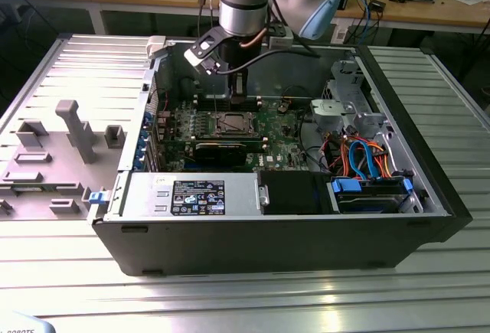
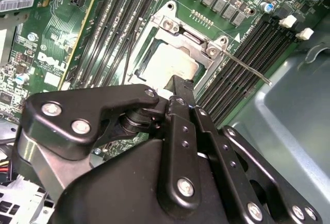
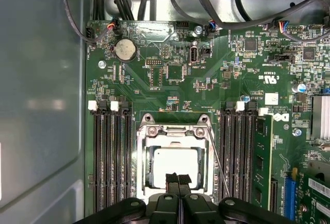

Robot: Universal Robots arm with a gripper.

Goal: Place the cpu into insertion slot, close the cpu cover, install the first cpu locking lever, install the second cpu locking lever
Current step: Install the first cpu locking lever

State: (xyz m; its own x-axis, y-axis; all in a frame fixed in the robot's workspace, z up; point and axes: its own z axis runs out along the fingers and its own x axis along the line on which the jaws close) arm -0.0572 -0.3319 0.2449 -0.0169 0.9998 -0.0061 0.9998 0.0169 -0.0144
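Hanging over cpu (image 3: pixel 175 161), claw (image 3: pixel 179 178) pinched closed

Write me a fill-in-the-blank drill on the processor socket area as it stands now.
1. The motherboard around the socket is ____ in colour.
2. The cpu cover lies down over the insertion slot, and through its square window shows the ____.
3. The gripper stands at the edge of the cpu cover with its two fingertips pressed ____.

Missing words: green; cpu; together.
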